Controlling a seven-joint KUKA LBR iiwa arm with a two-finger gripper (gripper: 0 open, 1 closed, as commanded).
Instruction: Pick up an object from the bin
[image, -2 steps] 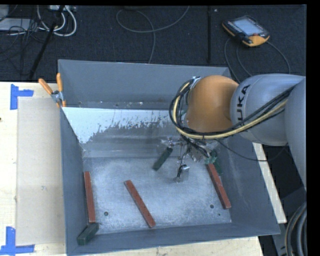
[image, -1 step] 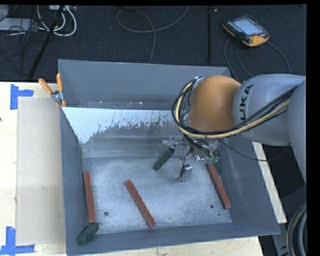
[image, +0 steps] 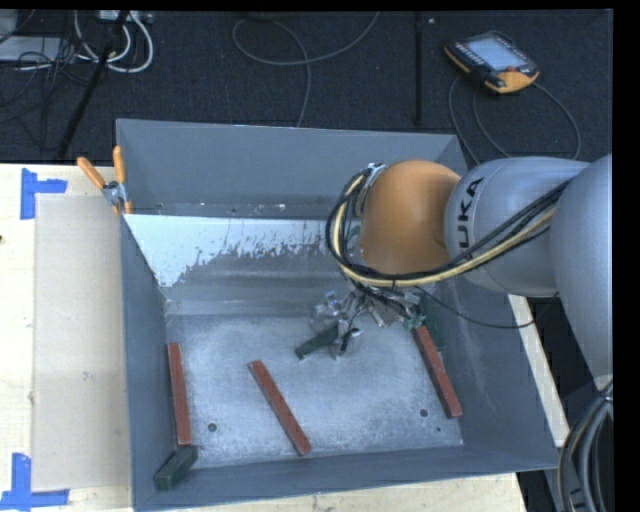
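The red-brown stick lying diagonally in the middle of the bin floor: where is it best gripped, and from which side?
Grip the red-brown stick at its middle, across its narrow width, coming from straight above. It lies flat on the bin floor, long and thin, apart from the walls, so both long edges are free. The claw probably must turn to match its diagonal.

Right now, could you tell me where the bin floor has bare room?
Bare floor lies between the left stick and the middle stick, and between the middle stick and the right stick. It is crowded under the hand, by a dark piece.
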